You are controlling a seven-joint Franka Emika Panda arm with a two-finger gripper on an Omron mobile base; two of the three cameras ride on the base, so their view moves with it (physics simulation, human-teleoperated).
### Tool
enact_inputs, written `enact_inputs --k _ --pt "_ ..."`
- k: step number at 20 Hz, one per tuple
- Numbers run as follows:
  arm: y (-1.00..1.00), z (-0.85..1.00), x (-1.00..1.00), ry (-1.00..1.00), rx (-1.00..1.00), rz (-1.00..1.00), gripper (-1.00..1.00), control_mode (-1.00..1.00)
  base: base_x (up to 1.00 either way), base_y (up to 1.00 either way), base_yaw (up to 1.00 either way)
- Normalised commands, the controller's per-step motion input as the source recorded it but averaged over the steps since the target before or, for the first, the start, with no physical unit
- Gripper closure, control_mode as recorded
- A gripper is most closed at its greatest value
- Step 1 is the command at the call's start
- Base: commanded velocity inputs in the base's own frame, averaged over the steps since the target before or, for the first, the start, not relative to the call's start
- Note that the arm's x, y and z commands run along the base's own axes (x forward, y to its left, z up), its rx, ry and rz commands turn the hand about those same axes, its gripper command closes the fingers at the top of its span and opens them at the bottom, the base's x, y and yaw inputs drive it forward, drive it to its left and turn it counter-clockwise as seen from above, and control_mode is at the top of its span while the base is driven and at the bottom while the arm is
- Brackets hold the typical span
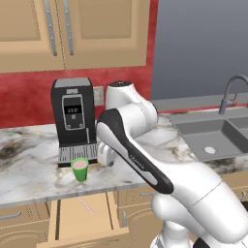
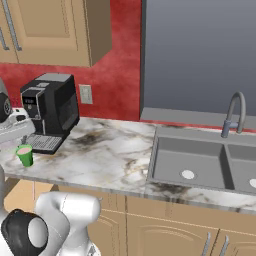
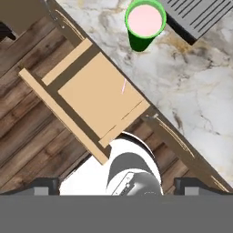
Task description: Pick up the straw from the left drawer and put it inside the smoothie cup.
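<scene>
The left drawer (image 1: 72, 220) stands pulled out under the counter, and the thin pale straw (image 1: 86, 205) lies on its tan bottom near the back. From above in the hand view, the straw (image 3: 123, 86) is a short pale line by the counter-side edge of the drawer (image 3: 86, 98). The green smoothie cup (image 1: 80, 169) with pink filling stands on the marble counter just in front of the coffee machine; it also appears as the cup (image 3: 144, 22) and the cup (image 2: 25, 155). My gripper (image 3: 118, 185) hangs high above the drawer, open and empty, its fingertips (image 3: 45, 184) wide apart.
A black coffee machine (image 1: 72, 118) with a grey drip tray stands behind the cup. A steel sink (image 2: 200, 162) with a faucet (image 2: 234, 114) lies to the right. Wooden wall cabinets (image 1: 72, 29) hang above. Wood floor (image 3: 27, 132) lies under the drawer.
</scene>
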Motion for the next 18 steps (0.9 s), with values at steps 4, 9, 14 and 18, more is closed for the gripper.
enact_inputs --k 4,9,14,18 --pt "0.54 -0.28 -0.05 0.17 -0.07 0.17 -1.0 -1.0 0.0 0.0 0.0" --pt "0.56 -0.5 -0.21 0.19 -0.08 0.17 -1.0 -1.0 0.0 0.0 0.0" --pt "0.15 -0.81 -0.39 0.07 -0.12 0.21 -1.0 -1.0 0.0 0.0 0.0" --pt "0.0 -0.86 -0.73 0.0 -0.09 0.22 -1.0 -1.0 0.0 0.0 0.0"
